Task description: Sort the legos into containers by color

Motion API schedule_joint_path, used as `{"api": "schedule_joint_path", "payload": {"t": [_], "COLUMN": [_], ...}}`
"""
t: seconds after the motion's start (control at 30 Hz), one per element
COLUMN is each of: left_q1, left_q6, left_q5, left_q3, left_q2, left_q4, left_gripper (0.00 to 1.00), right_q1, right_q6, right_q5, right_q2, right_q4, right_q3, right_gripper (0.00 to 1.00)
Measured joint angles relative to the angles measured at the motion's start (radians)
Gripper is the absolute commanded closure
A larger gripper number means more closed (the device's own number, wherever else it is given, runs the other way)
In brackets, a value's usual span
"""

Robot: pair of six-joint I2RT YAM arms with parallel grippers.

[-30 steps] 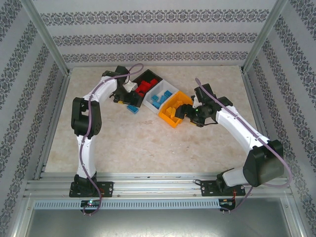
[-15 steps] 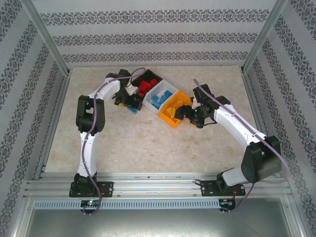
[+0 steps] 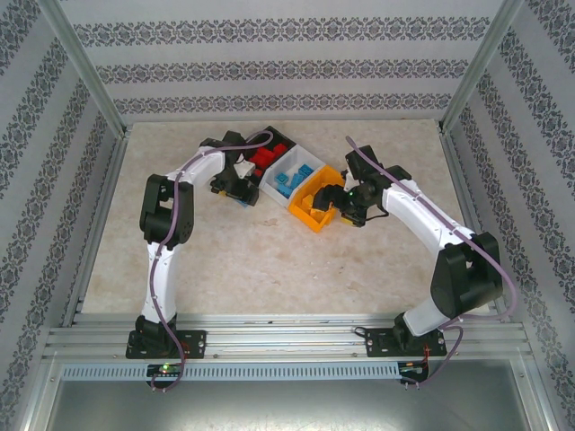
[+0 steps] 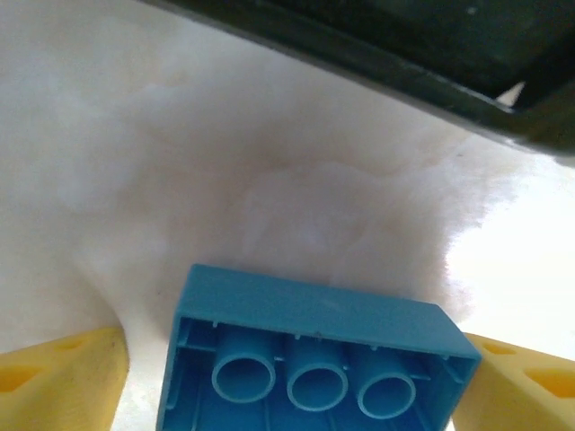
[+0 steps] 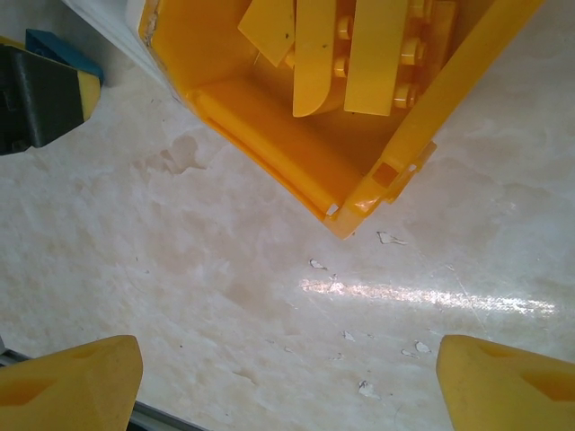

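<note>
Light blue brick point(image 4: 314, 310) lies upside down on the table point(image 3: 269, 260), hollow side and three tubes facing my left wrist camera, just beside the black bin point(image 3: 280, 136) that holds the red bricks point(image 3: 262, 160). My left gripper point(image 4: 292, 377) straddles it with the jaws apart: the right pad looks to be at the brick's end wall, while a sliver of table shows before the left pad, so I judge no clamp yet. Step in hand, as I read it: close on this brick and carry it to the white bin point(image 3: 275, 190), the middle one, where the other blue bricks point(image 3: 292, 178) sit. Notes for doing it well: centre first so both pads meet the end walls together, else the brick may skid or yaw on the smooth top; lift straight up to clear the black bin's rim before crossing. My right gripper point(image 5: 287, 377) hangs open over bare table, nothing between the pads, just before the orange bin point(image 5: 269, 135) and its orange bricks point(image 5: 359, 54); I should hold it away from the white bin
</note>
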Motion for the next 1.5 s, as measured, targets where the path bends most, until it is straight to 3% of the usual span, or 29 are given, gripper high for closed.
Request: {"api": "schedule_joint_path", "payload": {"t": [0.27, 0.5, 0.8, 1.03, 1.23, 1.5], "left_q1": [-0.011, -0.033, -0.039, -0.032, -0.033, -0.060], "left_q6": [-0.014, -0.032, -0.137, -0.314, -0.529, -0.729], "left_q5": [-0.057, -0.040, 0.119, 0.307, 0.468, 0.577], "left_q3": [-0.025, -0.072, -0.103, -0.092, -0.039, 0.143], "left_q2": [-0.011, -0.042, -0.154, -0.253, -0.229, -0.064], "left_q4": [0.030, 0.057, 0.052, 0.071, 0.186, 0.306], "left_gripper": [0.30, 0.31, 0.31, 0.30, 0.29, 0.26], "right_q1": [0.000, 0.000, 0.000, -0.002, -0.021, -0.040], "right_q6": [0.000, 0.000, -0.001, -0.003, -0.003, -0.003], "right_q5": [0.000, 0.000, 0.000, 0.001, 0.006, 0.013], "right_q2": [0.000, 0.000, 0.000, -0.005, -0.058, -0.079], "right_q4": [0.000, 0.001, 0.009, 0.016, 0.024, 0.023], "right_q3": [0.000, 0.000, 0.000, -0.008, -0.057, -0.072], "right_gripper": [0.14, 0.14, 0.13, 0.14, 0.13, 0.13]}}
